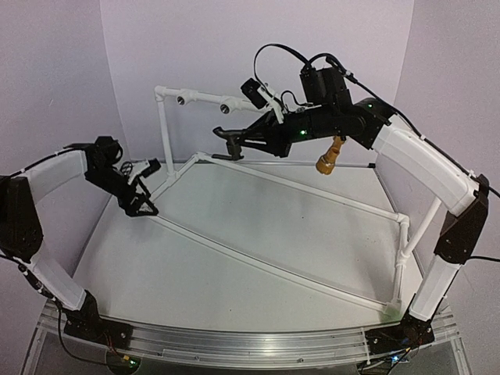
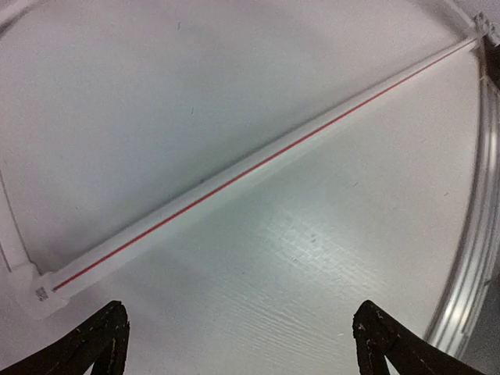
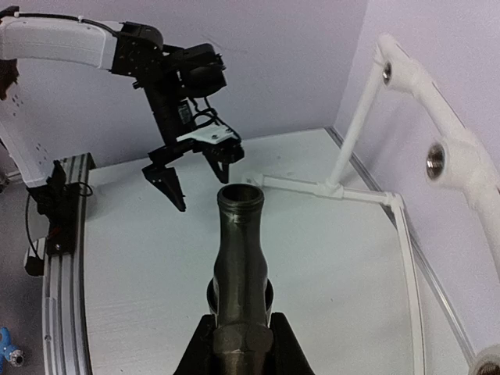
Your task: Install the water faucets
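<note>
The aluminium rail [image 1: 250,344] at the table's [image 1: 273,226] near edge carried both arm bases. Just beyond it, the white pipe frame [image 1: 266,258] lay slantwise across the surface. The left gripper [image 1: 141,207] hovered over the frame's left corner, its claw spread wide and holding nothing.

Farther back, the right gripper [image 3: 240,348] was extended across the table with its claw clamped on the black faucet [image 3: 237,258]. The faucet was in the air, short of the two sockets [image 3: 435,160] high on the frame's rear section. The brass faucet [image 1: 329,155] showed beneath the right arm [image 1: 344,125], near the back of the frame. Whether it was fitted to anything could not be told.

In the right wrist view the black faucet's open mouth faced the left gripper, with the sockets off to one side. A skewed approach could therefore cross the threads or jam the fitting on a socket rim. The slim raised pipe looked likely to flex under a push. The rounded body might twist in the claw, and a sweep of the arm could knock the brass faucet.
</note>
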{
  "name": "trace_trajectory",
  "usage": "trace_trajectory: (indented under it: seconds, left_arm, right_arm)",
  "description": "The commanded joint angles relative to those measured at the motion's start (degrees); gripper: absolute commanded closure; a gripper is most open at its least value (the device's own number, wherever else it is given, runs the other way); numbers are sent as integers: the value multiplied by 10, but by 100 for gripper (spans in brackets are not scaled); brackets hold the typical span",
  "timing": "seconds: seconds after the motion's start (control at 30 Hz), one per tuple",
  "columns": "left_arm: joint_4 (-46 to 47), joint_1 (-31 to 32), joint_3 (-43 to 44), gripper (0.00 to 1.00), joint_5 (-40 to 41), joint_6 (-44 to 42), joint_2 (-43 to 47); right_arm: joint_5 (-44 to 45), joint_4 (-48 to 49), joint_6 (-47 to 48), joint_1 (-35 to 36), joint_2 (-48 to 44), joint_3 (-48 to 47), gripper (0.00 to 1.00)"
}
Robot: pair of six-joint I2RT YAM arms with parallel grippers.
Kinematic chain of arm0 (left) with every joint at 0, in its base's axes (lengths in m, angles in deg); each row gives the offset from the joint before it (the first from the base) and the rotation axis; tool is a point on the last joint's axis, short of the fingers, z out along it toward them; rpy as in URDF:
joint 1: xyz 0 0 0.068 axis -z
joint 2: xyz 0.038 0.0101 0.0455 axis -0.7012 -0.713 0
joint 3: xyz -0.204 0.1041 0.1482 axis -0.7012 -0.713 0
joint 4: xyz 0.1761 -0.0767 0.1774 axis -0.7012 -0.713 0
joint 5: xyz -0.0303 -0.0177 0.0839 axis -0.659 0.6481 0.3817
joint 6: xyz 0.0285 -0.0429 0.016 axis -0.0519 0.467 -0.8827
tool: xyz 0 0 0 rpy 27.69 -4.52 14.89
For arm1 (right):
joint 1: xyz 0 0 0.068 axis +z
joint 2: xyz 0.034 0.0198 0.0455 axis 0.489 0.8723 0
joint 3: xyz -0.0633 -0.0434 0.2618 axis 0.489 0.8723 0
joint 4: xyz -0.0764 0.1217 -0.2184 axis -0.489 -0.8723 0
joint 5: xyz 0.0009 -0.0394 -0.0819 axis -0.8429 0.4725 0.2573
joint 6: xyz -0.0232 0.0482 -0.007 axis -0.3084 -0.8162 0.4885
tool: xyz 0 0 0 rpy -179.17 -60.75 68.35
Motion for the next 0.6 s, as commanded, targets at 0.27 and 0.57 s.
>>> trace_trajectory:
  seconds: [0.27,0.57]
  left_arm:
    - [-25,3,250,0,-427,239,134]
    - [210,110,210,8,-363,358,163]
  right_arm:
    - [-207,76,50,11,50,-89,100]
    - [-289,104,-2,11,107,-173,100]
